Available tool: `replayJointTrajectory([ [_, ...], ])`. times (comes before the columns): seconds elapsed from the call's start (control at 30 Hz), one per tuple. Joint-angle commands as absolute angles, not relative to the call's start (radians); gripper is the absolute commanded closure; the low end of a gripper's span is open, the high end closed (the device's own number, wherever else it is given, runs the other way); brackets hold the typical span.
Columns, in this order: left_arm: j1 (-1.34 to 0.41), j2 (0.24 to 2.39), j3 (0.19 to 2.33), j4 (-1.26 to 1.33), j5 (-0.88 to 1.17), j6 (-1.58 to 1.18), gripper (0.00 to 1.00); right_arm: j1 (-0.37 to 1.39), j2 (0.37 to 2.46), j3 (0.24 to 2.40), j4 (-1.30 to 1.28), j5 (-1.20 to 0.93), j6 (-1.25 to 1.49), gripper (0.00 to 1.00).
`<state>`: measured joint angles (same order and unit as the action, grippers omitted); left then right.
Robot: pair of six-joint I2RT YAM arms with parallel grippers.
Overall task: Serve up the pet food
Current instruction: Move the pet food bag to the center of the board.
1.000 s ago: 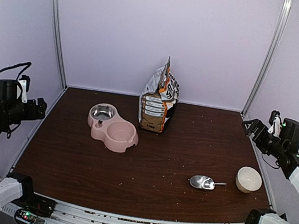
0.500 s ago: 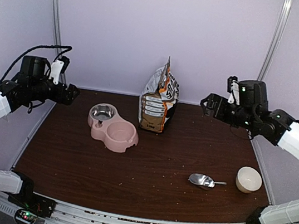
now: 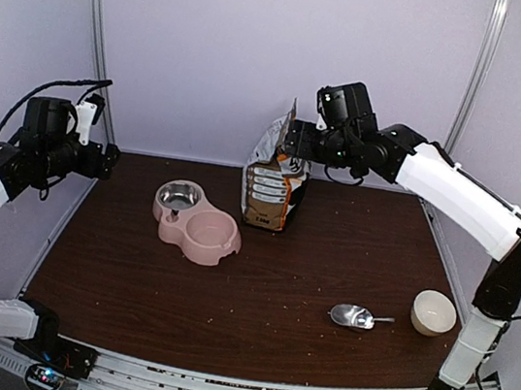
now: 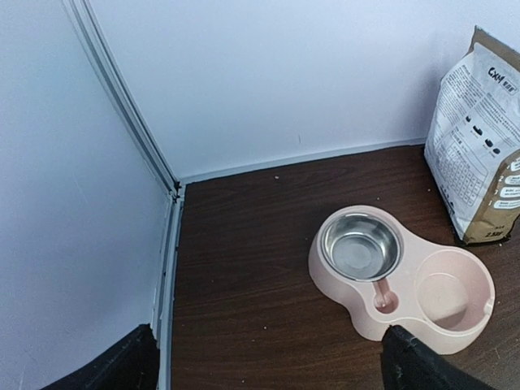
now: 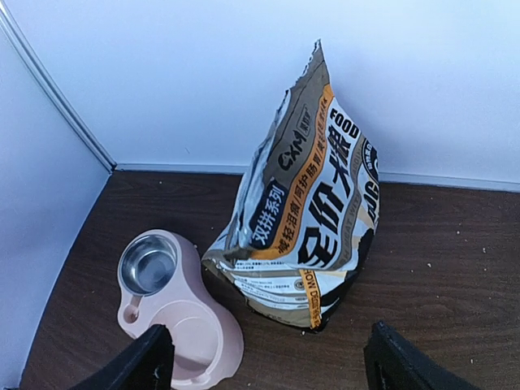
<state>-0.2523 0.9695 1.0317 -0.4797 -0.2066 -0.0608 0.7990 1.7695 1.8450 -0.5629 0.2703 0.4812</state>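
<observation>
The pet food bag (image 3: 276,176), white, grey and orange, stands upright at the back middle of the table. It also shows in the left wrist view (image 4: 479,154) and the right wrist view (image 5: 313,219). The kibble itself is hidden inside it. My right gripper (image 3: 293,141) hangs open and empty in the air by the bag's top, its fingertips wide apart (image 5: 264,366). My left gripper (image 3: 107,160) is open and empty, high at the far left (image 4: 272,370). The metal scoop (image 3: 355,317) lies on the table at the front right.
A pink double-basin feeder (image 3: 224,244) with a steel bowl (image 3: 179,196) sits left of the bag, both basins showing no food (image 4: 349,296) (image 5: 207,325). A cream bowl (image 3: 433,312) stands right of the scoop. Stray crumbs dot the dark tabletop. Walls close off the back and sides.
My right arm has swung from the right edge up and leftward to the bag's top. My left arm rose from the left edge, then drew back slightly. Nothing was gripped.
</observation>
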Motion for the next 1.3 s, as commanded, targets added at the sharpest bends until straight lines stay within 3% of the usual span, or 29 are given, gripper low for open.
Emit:
replayJointTrajectory([
  [0.0, -0.249, 0.986, 1.040, -0.479, -0.223, -0.064, 0.02, 0.800, 1.885, 2.005, -0.659, 0.331, 0.393, 0.20],
  [0.23, -0.249, 0.995, 1.038, -0.478, -0.233, -0.079, 0.02, 0.773, 2.058, 2.210, -0.690, 0.303, 0.308, 0.26],
  [0.7, -0.250, 1.041, 1.062, -0.510, -0.263, -0.076, 0.02, 0.755, 2.259, 2.400, -0.643, 0.270, 0.216, 0.32],
  [0.9, -0.249, 1.065, 1.074, -0.524, -0.260, -0.078, 0.02, 0.754, 2.274, 2.401, -0.604, 0.357, 0.264, 0.54],
  [0.97, -0.250, 1.071, 1.077, -0.524, -0.244, -0.082, 0.02, 0.755, 2.271, 2.405, -0.609, 0.394, 0.281, 0.70],
  [1.13, -0.249, 1.086, 1.090, -0.539, -0.227, -0.089, 0.02, 0.754, 2.249, 2.404, -0.644, 0.470, 0.273, 1.00],
  [1.27, -0.249, 1.079, 1.090, -0.539, -0.224, -0.089, 0.02, 0.755, 2.198, 2.362, -0.651, 0.503, 0.263, 1.00],
])
